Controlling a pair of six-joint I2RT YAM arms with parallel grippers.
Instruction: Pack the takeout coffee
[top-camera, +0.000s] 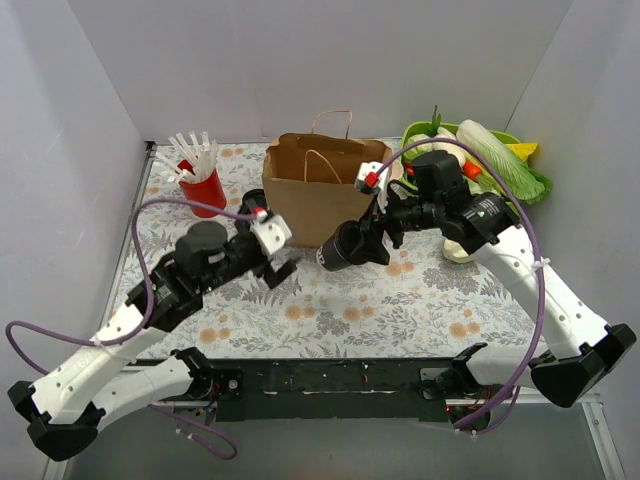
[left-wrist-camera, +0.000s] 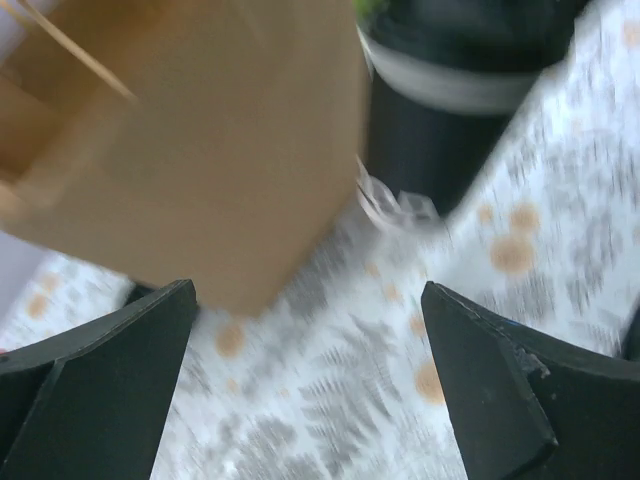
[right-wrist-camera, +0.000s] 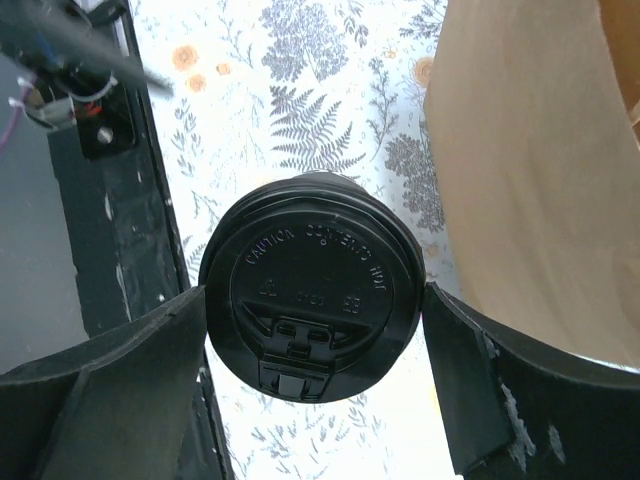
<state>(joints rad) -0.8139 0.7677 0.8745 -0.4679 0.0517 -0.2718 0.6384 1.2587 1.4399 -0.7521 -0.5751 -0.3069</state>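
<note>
Takeout coffee cup (top-camera: 343, 248) sits tipped in the right gripper (right-wrist-camera: 315, 295), just in front of the near face of the brown paper bag (top-camera: 318, 185). It looks clear of the floral worktop (top-camera: 400, 300), though contact cannot be ruled out. The right jaws press on either side of the black lid (right-wrist-camera: 312, 270), whose face is turned to the wrist camera. Left gripper (left-wrist-camera: 308, 290): jaws spread wide with nothing between them, aimed at the foot of the bag. The cup shows beyond it, blurred. The bag stands upright with its handles up.

Handling, as judged:
- The cup is light, and its thin wall would crush under a hard squeeze.
- The lid is only snapped on and could pop off if it carries the load.
- How full the cup is cannot be told. If it is full, the tilt risks a dribble at the sip hole.
- The best hold is on the body just under the lid rim, where it is stiffest.
- The bag's soft sides may fold if nudged.
</note>
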